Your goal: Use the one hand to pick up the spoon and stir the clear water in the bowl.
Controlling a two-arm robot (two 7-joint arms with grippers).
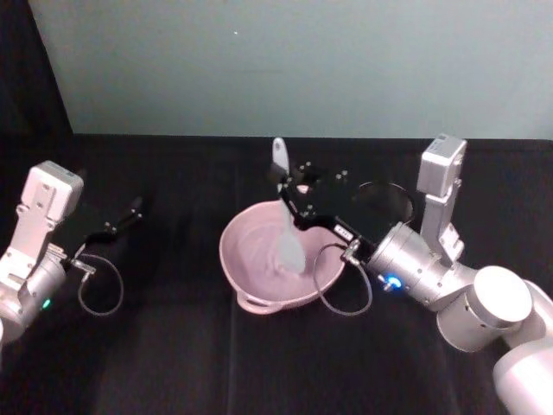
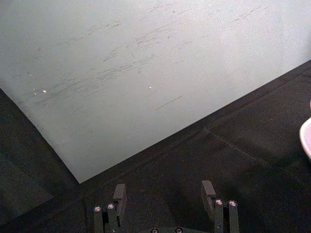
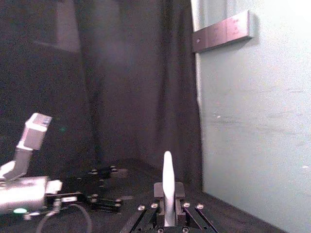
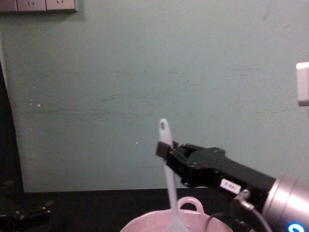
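The pale pink bowl (image 1: 244, 259) sits mid-table with its loop handle toward me. My right gripper (image 1: 289, 195) hangs over the bowl's far rim, shut on the white spoon (image 1: 288, 242). The spoon stands nearly upright, its paddle head down inside the bowl and its holed handle end sticking up above the fingers. From the chest, the spoon (image 4: 169, 186) runs down from the right gripper (image 4: 166, 151) into the bowl (image 4: 149, 220). The right wrist view has the spoon handle (image 3: 167, 177) pinched between the jaws. My left gripper (image 1: 130, 212) rests open at the far left, with the left gripper (image 2: 164, 194) holding nothing.
A black wire-mesh cup (image 1: 384, 203) stands just behind my right arm, right of the bowl. Black cloth covers the table up to a pale green wall. The bowl's rim (image 2: 307, 138) shows at the edge of the left wrist view.
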